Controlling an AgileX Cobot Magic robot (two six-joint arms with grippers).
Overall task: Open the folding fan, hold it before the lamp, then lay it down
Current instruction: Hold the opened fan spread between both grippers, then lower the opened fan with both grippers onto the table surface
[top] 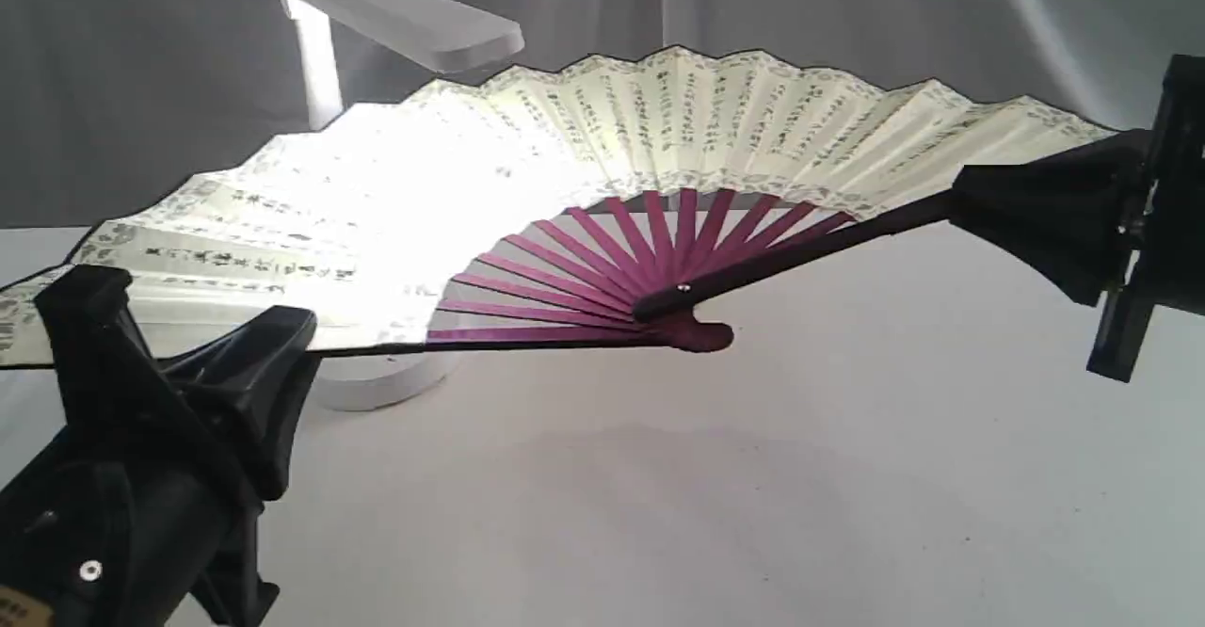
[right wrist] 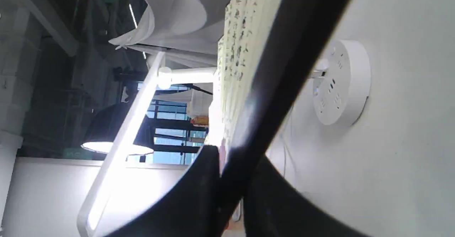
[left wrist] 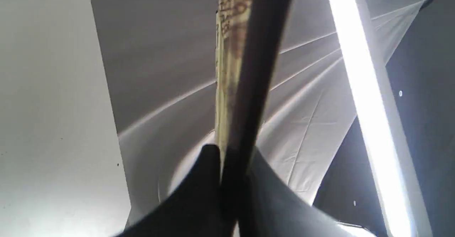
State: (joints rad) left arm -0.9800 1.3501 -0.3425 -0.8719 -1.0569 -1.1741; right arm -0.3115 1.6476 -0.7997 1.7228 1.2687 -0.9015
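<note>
The folding fan (top: 602, 147) is spread fully open and held up off the table, its cream leaf with black calligraphy glowing where the lamp lights it. Its maroon ribs meet at the pivot (top: 684, 290). My left gripper (top: 221, 349) is shut on the fan's left guard (left wrist: 249, 87). My right gripper (top: 979, 199) is shut on the right guard (right wrist: 280, 73). The lamp (top: 395, 10) stands behind the fan on the left, its flat white head above the leaf, its lit strip (left wrist: 366, 98) glowing and its round base (right wrist: 341, 82) with sockets on the table.
A white table surface (top: 706, 495) lies under the fan. Grey cloth (top: 847, 6) drapes the back. The lamp's base edge (top: 377, 384) shows below the fan's left half, close to my left gripper.
</note>
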